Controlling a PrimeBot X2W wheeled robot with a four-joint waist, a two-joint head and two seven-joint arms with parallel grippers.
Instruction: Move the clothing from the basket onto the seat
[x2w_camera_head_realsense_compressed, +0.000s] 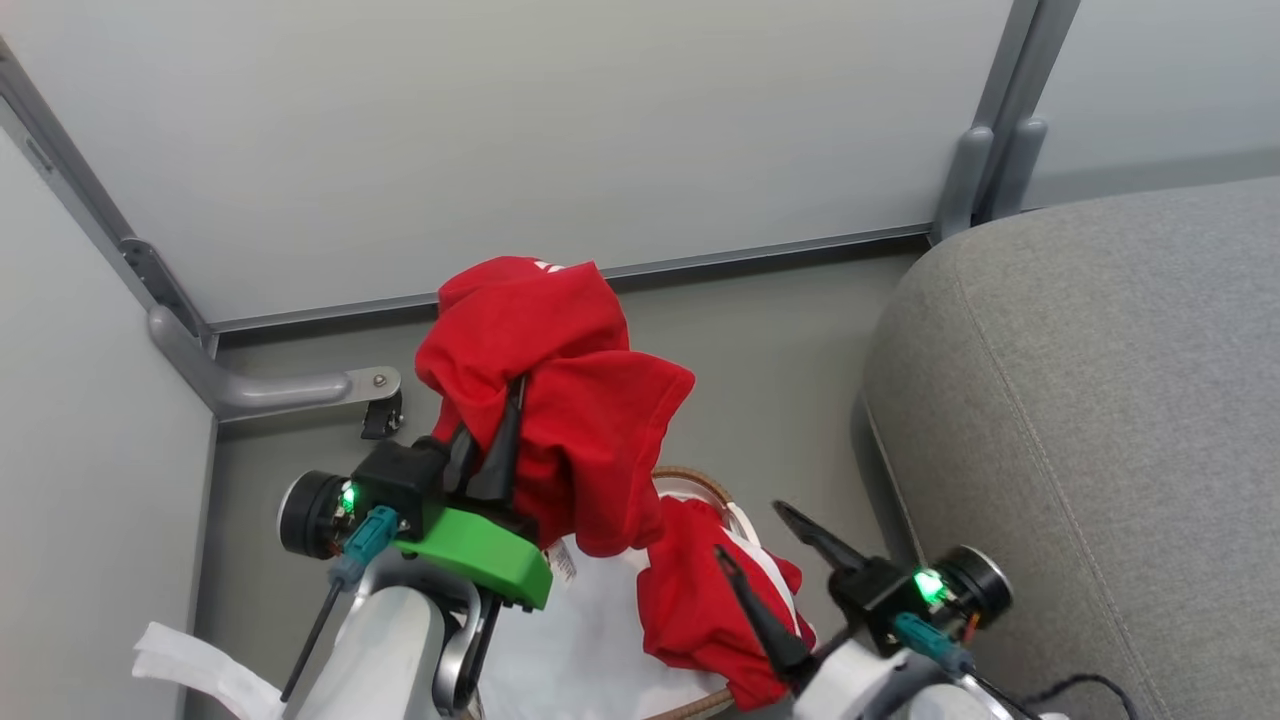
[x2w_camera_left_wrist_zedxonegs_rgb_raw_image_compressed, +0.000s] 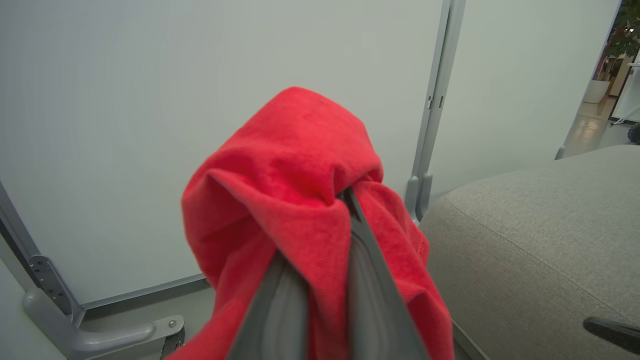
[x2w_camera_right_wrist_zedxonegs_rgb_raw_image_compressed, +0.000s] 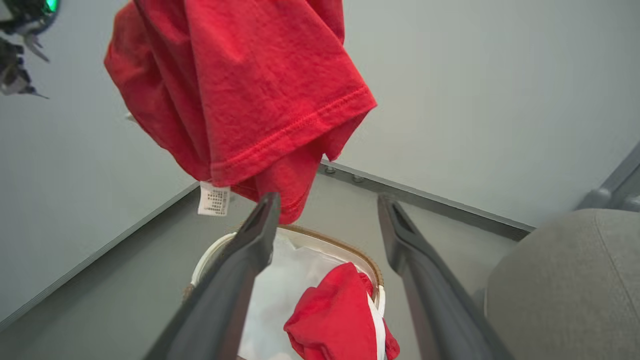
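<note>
Left gripper (x2w_camera_head_realsense_compressed: 492, 415) jaws clamp clothing (x2w_camera_head_realsense_compressed: 570, 400); right gripper (x2w_camera_head_realsense_compressed: 750, 530) jaws wide, its view showing a label (x2w_camera_right_wrist_zedxonegs_rgb_raw_image_compressed: 213, 199).

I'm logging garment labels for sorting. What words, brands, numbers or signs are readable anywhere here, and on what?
Nothing is legible.
On the care tag of the hanging red garment: rows of small print, too small to read.
On that garment's top in the head view, white marks: partly folded under, unreadable.
On the basket and the seat: no lettering seen.
</note>
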